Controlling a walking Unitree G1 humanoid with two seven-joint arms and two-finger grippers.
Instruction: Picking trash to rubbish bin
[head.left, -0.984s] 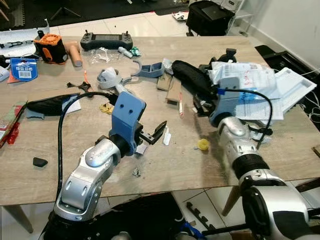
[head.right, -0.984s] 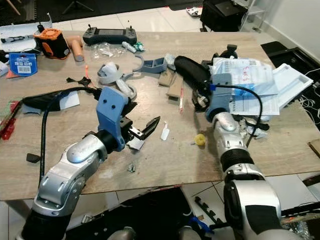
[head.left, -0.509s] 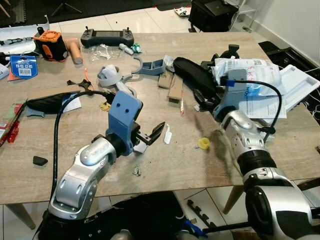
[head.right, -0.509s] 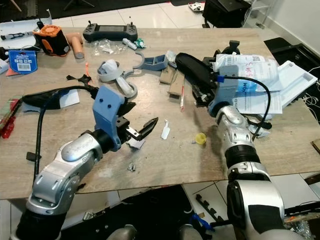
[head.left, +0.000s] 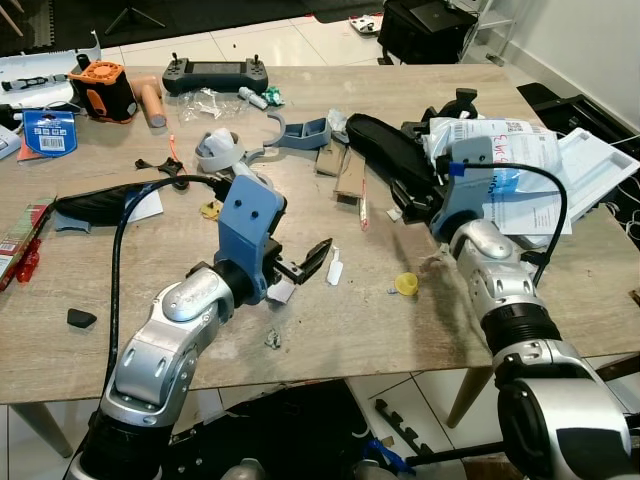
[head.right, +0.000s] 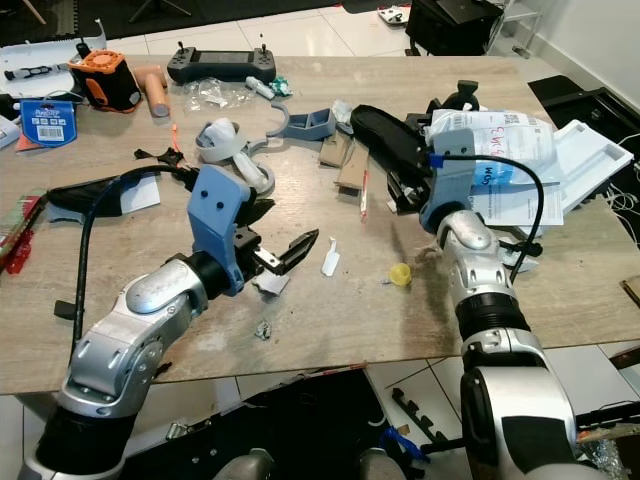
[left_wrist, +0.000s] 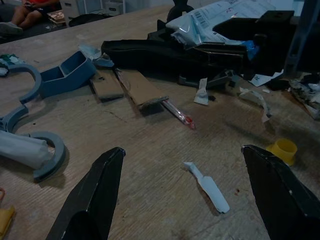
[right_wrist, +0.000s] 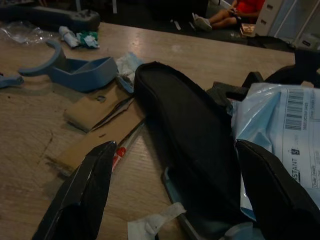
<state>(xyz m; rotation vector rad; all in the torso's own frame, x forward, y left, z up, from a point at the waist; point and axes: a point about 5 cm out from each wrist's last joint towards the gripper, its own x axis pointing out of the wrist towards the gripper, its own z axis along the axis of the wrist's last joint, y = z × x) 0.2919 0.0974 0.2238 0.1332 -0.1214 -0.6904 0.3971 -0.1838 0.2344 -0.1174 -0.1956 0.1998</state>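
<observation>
A small white scrap (head.left: 334, 268) lies on the wooden table (head.left: 330, 320), just right of my left gripper (head.left: 305, 265). That gripper hovers low over the table, open, with the scrap (left_wrist: 207, 186) ahead between its fingers. A yellow cap (head.left: 406, 285) sits farther right. A torn white paper bit (head.left: 281, 291) lies under the left gripper, and a grey crumb (head.left: 272, 341) nearer the front edge. My right gripper (right_wrist: 175, 200) is open and faces a long black case (head.left: 385, 150) from close by, empty.
Cardboard pieces (head.left: 345, 172), a red-tipped pen (head.left: 362, 205) and blue plastic parts (head.left: 300, 135) lie mid-table. Plastic mail bags and papers (head.left: 530, 165) pile at the right. A controller (head.left: 213, 75), an orange device (head.left: 100, 92) and a black pouch (head.left: 95, 208) lie left and behind.
The view has shifted a little. My right arm has reached slightly farther toward the black case. The left gripper stays open over the same spot.
</observation>
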